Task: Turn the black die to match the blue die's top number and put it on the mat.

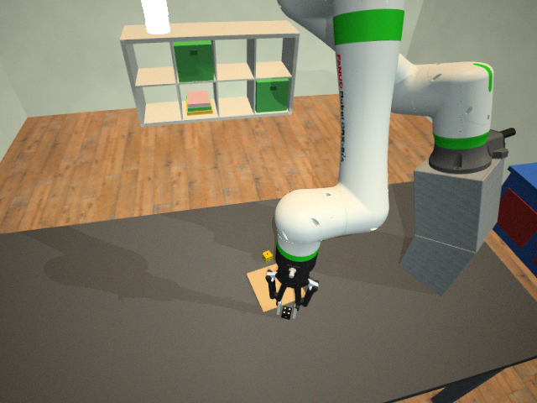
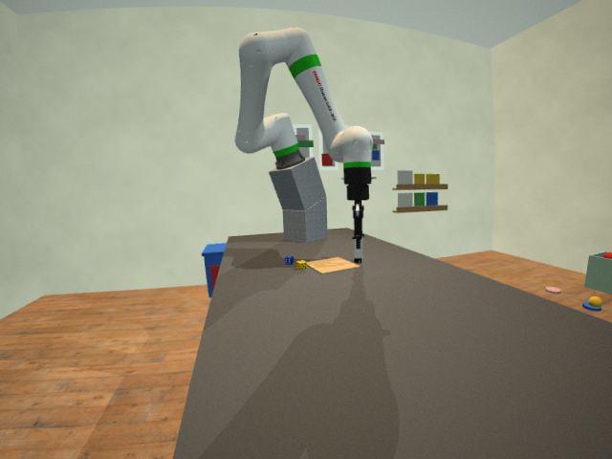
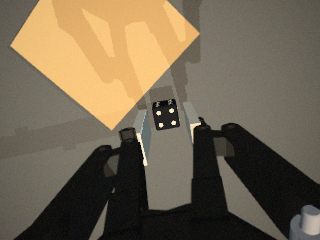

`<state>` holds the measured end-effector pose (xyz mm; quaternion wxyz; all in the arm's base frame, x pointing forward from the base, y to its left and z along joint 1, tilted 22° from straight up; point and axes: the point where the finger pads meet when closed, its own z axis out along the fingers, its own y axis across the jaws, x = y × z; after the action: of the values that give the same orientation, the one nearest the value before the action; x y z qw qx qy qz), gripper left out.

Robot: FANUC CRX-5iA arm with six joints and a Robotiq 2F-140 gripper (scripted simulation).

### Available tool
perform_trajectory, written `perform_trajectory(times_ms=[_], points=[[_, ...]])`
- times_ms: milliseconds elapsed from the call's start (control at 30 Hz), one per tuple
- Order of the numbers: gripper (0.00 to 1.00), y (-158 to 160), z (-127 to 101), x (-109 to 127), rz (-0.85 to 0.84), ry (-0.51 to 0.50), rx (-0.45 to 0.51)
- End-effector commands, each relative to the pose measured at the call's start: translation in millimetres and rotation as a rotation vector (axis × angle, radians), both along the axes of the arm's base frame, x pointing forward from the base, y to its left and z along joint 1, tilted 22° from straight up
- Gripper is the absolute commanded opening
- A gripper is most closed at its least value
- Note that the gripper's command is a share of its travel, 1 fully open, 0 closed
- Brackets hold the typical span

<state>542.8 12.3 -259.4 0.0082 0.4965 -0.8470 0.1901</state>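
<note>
The black die (image 1: 286, 312) (image 3: 166, 115) lies on the table just off the mat's near corner, with four pips on top. My gripper (image 1: 286, 311) (image 2: 358, 258) (image 3: 166, 118) points down, partly open, its fingers on either side of the black die. The wrist view shows a gap on both sides. The orange mat (image 1: 259, 284) (image 2: 332, 266) (image 3: 47, 47) lies flat with nothing seen on it. The blue die (image 2: 289, 260) stands beyond the yellow die; its top number is too small to read, and the arm hides it in the top view.
The yellow die (image 1: 267, 255) (image 2: 301, 265) sits on the table close to the mat's far left corner in the top view, with what looks like one pip on top. The grey robot pedestal (image 1: 446, 208) (image 2: 298, 197) stands at the table's far end.
</note>
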Motion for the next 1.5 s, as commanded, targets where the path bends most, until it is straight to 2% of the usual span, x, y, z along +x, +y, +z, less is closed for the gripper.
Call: perform_trajectory(times_ms=[0,300,1467], points=[[0.25,-2.0,-5.8,1.3,0.000,-0.002,0.000],[0.25,-4.9,-14.2,2.9,0.000,-0.002,0.000],[0.25,-5.0,-14.4,3.0,0.000,-0.002,0.000]])
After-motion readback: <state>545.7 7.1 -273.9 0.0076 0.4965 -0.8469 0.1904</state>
